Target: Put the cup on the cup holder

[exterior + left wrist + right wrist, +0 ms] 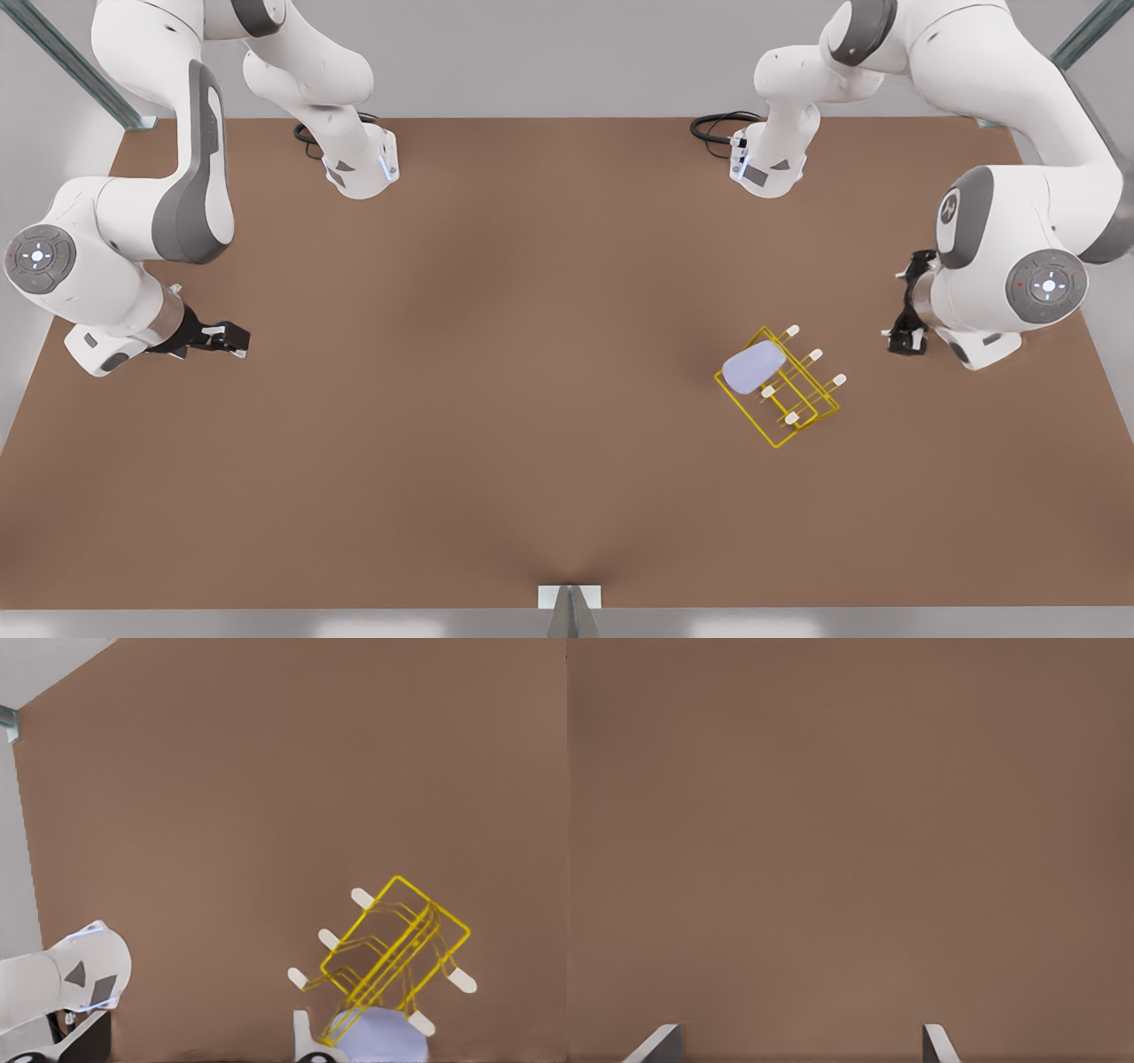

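Note:
The pale lavender cup [754,367] rests tilted on the yellow wire cup holder [802,416], over the pegs on the side toward the front view's left. In the left wrist view the cup [381,1041] sits at the near end of the cup holder [399,943]. My right gripper [905,341] hangs at the front view's right, a short way from the holder, open; its fingertips [660,1043] stand wide apart over bare table. My left gripper [237,340] waits far off at the front view's left, pointing toward the holder, open and holding nothing.
The brown table [496,399] stretches wide between the two grippers. Both arm bases [361,168] [767,170] stand along the far edge, with black cables beside them. One base [84,979] appears in the left wrist view. A metal post [570,611] stands at the front edge.

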Controlling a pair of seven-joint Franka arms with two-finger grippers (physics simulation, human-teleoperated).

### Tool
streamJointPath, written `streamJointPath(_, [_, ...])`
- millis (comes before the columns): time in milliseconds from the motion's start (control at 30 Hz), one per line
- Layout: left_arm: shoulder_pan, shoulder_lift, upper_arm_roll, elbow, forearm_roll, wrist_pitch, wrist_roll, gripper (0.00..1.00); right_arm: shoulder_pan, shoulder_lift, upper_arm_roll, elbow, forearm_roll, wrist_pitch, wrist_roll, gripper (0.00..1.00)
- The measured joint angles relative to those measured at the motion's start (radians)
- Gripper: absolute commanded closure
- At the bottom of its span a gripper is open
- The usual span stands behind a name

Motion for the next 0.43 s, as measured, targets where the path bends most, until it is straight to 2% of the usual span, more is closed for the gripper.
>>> streamJointPath(33, [0.002, -0.070, 0.001, -0.116, -0.019, 0.051, 0.066, 0.00, 0.000, 0.000, 0.000, 0.000, 0.000, 0.000, 0.000, 0.00])
streamJointPath(100, [0.001, -0.110, -0.002, -0.177, -0.045, 0.131, 0.187, 0.00, 0.000, 0.001, 0.000, 0.000, 0.000, 0.000, 0.000, 0.00])
streamJointPath(433, [-0.007, -0.114, -0.012, -0.183, -0.078, 0.292, 0.624, 0.00, 0.000, 0.001, 0.000, -0.003, 0.000, 0.001, 0.000, 0.00])
